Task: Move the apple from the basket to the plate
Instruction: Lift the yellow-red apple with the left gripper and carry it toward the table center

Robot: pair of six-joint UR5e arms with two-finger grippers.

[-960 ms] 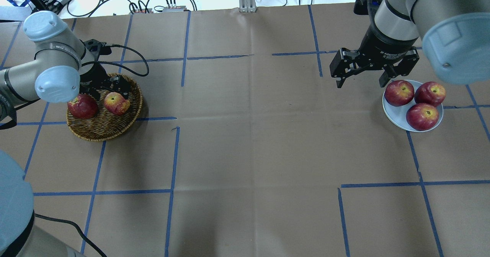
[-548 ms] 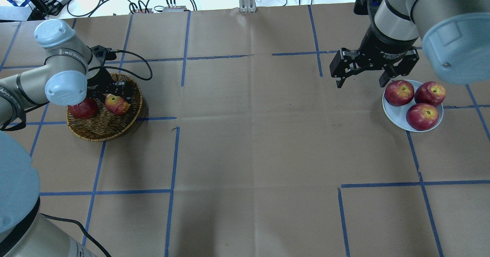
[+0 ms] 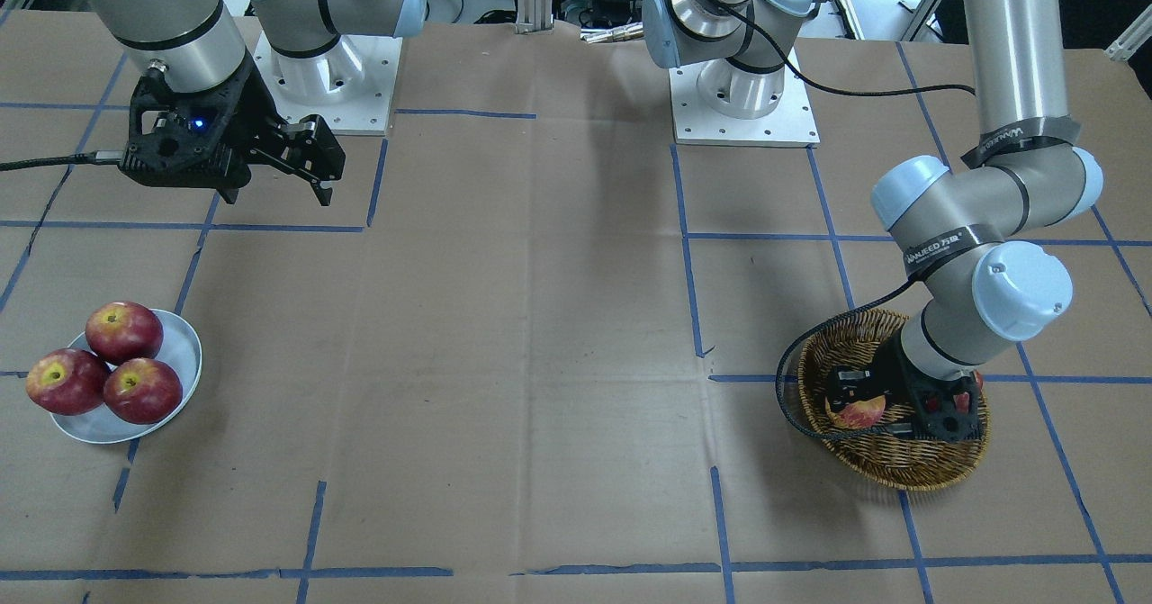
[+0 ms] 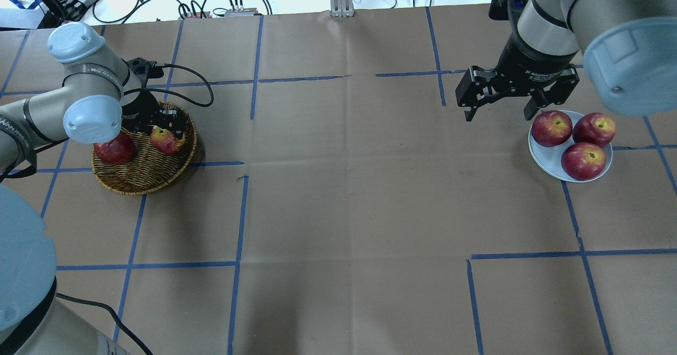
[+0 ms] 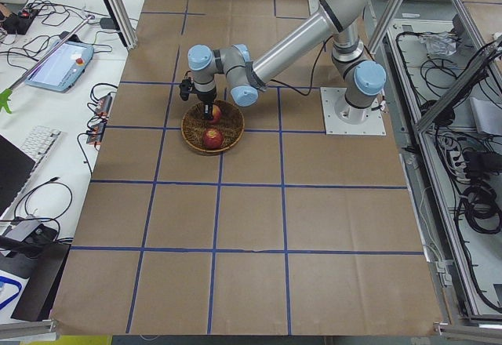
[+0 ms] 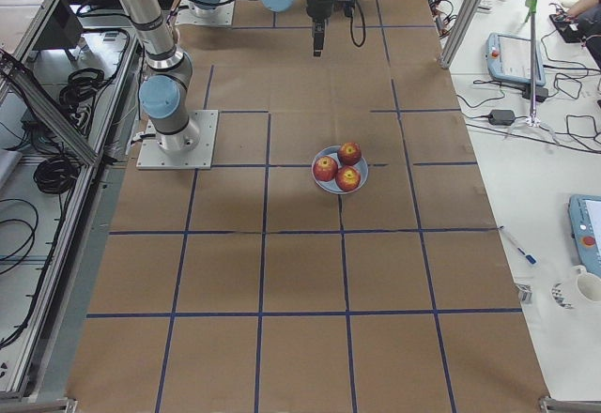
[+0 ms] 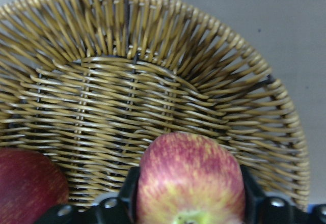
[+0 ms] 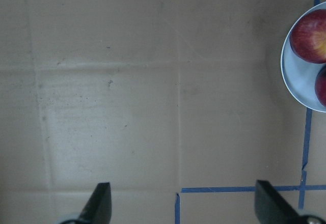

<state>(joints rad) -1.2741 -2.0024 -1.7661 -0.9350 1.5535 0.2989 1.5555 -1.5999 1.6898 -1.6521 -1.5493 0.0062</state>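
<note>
The paler apple, red with yellow streaks, lies in the wicker basket at the table's left. My left gripper is down in the basket and shut on it. In the left wrist view the black fingers press both sides of the apple above the basket floor. In the front view the apple sits in the basket. The pale blue plate lies at the far right. My right gripper hangs open and empty above the table, just left of the plate.
A dark red apple lies in the basket beside the held one. Three dark red apples fill the plate. The left arm's cable loops over the basket's back rim. Brown paper with blue tape lines covers the table.
My left gripper has come down into the basket and closed around the paler apple, which has shifted slightly back and right. The right arm has not moved.
</note>
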